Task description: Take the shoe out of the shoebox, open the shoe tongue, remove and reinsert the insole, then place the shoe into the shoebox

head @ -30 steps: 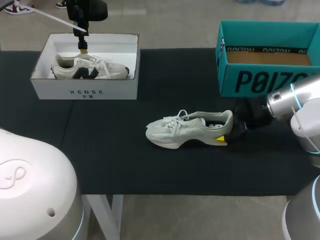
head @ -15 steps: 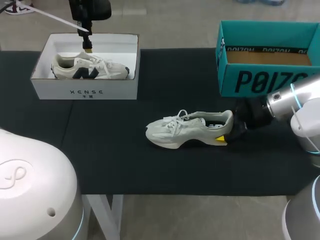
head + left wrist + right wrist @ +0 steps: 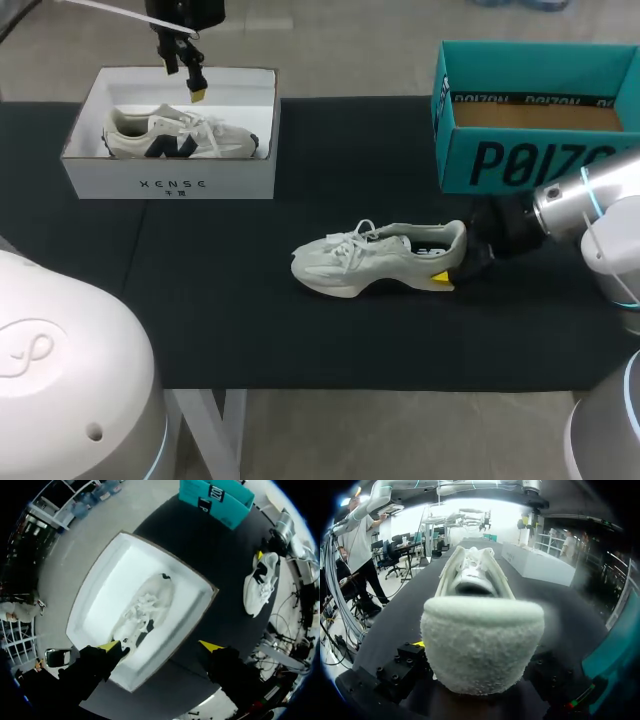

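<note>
A pale grey-green shoe (image 3: 370,260) stands upright mid-table, toe to the left. My right gripper (image 3: 458,260) is shut on its heel, one yellow tip showing beside the sole. In the right wrist view the fuzzy heel (image 3: 480,630) fills the space between the fingers of my right gripper (image 3: 481,652). A second shoe (image 3: 180,135) with a dark logo lies in the white shoebox (image 3: 170,185) at the back left. My left gripper (image 3: 185,80) hangs open above that box, holding nothing. From the left wrist, my left gripper (image 3: 161,646) looks down on the boxed shoe (image 3: 142,610).
A teal shoebox (image 3: 530,160) stands open at the back right, just behind my right arm. The black tabletop (image 3: 200,300) stretches between the two boxes and in front of the pale shoe.
My left gripper has shifted a little to the right above the white box and turned. The right arm and the pale shoe have not moved.
</note>
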Controlling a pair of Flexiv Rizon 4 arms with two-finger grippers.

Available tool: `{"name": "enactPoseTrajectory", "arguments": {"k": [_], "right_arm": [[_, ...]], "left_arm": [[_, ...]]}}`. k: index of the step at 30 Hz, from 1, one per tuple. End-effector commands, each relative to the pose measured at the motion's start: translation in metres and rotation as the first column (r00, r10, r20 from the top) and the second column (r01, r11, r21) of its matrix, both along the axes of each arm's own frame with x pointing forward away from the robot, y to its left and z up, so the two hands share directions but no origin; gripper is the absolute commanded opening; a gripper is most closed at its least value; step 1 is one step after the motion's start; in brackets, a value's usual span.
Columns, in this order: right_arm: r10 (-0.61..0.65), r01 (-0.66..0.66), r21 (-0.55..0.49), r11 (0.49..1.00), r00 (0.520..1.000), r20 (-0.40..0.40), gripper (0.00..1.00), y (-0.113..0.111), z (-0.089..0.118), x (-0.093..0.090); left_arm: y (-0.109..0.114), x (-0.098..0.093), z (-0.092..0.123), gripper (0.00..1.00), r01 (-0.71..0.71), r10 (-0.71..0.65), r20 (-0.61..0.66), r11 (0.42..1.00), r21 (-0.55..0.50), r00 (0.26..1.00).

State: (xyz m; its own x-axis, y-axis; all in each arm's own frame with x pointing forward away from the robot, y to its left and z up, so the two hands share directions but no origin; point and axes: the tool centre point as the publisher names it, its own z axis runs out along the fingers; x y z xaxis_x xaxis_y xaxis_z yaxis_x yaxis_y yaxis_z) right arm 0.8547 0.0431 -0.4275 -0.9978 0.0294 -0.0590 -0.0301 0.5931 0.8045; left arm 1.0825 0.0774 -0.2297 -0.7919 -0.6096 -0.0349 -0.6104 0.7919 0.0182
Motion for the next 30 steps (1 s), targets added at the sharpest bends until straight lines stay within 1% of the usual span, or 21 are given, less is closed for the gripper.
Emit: {"name": "enactPoseTrajectory", "arguments": {"k": [1,7,8,9,10,11,12,13,14,15,16,18,19,20,24,27,30], "right_arm": [[-0.001,0.001,-0.002,1.0,1.0,0.002,0.0,0.003,-0.004,0.0],[-0.001,0.001,-0.002,1.0,1.0,0.002,0.0,0.003,-0.004,0.0],[-0.001,0.001,-0.002,1.0,1.0,0.002,0.0,0.003,-0.004,0.0],[-0.001,0.001,-0.002,1.0,1.0,0.002,0.0,0.003,-0.004,0.0],[-0.001,0.001,-0.002,1.0,1.0,0.002,0.0,0.003,-0.004,0.0],[-0.001,0.001,-0.002,1.0,1.0,0.002,0.0,0.003,-0.004,0.0],[-0.001,0.001,-0.002,1.0,1.0,0.002,0.0,0.003,-0.004,0.0],[-0.001,0.001,-0.002,1.0,1.0,0.002,0.0,0.003,-0.004,0.0],[-0.001,0.001,-0.002,1.0,1.0,0.002,0.0,0.003,-0.004,0.0],[-0.001,0.001,-0.002,1.0,1.0,0.002,0.0,0.003,-0.004,0.0],[-0.001,0.001,-0.002,1.0,1.0,0.002,0.0,0.003,-0.004,0.0],[-0.001,0.001,-0.002,1.0,1.0,0.002,0.0,0.003,-0.004,0.0],[-0.001,0.001,-0.002,1.0,1.0,0.002,0.0,0.003,-0.004,0.0],[-0.001,0.001,-0.002,1.0,1.0,0.002,0.0,0.003,-0.004,0.0],[-0.001,0.001,-0.002,1.0,1.0,0.002,0.0,0.003,-0.004,0.0],[-0.001,0.001,-0.002,1.0,1.0,0.002,0.0,0.003,-0.004,0.0],[-0.001,0.001,-0.002,1.0,1.0,0.002,0.0,0.003,-0.004,0.0]], "left_arm": [[0.001,0.004,0.0,1.0,-0.66,0.652,-0.103,0.745,-0.093,0.751],[0.001,0.004,0.0,1.0,-0.66,0.652,-0.103,0.745,-0.093,0.751],[-0.001,0.003,0.003,1.0,-0.748,0.738,-0.123,0.655,-0.107,0.663],[-0.007,-0.005,0.006,1.0,-0.734,0.739,-0.027,0.663,-0.145,0.673],[-0.011,-0.01,0.011,1.0,-0.789,0.797,-0.022,0.592,-0.16,0.603],[-0.016,-0.014,0.016,1.0,-0.817,0.827,-0.001,0.555,-0.156,0.562],[-0.02,-0.02,0.02,1.0,-0.835,0.847,-0.031,0.517,-0.187,0.531],[-0.025,-0.026,0.025,1.0,-0.845,0.857,-0.036,0.498,-0.197,0.514],[-0.032,-0.031,0.028,1.0,-0.831,0.846,-0.034,0.514,-0.212,0.532],[-0.038,-0.037,0.031,1.0,-0.822,0.838,-0.053,0.517,-0.237,0.543],[-0.046,-0.043,0.032,1.0,-0.814,0.828,-0.057,0.532,-0.231,0.557],[-0.055,-0.052,0.032,1.0,-0.811,0.825,-0.057,0.536,-0.234,0.562],[-0.059,-0.056,0.033,1.0,-0.813,0.824,-0.077,0.53,-0.241,0.561],[-0.066,-0.062,0.032,1.0,-0.808,0.817,-0.082,0.542,-0.23,0.571],[-0.091,-0.085,0.028,1.0,-0.784,0.804,-0.043,0.565,-0.259,0.594],[-0.107,-0.095,0.025,1.0,-0.759,0.768,-0.085,0.598,-0.259,0.634],[-0.131,-0.105,0.021,1.0,-0.712,0.718,-0.074,0.662,-0.234,0.692]]}}
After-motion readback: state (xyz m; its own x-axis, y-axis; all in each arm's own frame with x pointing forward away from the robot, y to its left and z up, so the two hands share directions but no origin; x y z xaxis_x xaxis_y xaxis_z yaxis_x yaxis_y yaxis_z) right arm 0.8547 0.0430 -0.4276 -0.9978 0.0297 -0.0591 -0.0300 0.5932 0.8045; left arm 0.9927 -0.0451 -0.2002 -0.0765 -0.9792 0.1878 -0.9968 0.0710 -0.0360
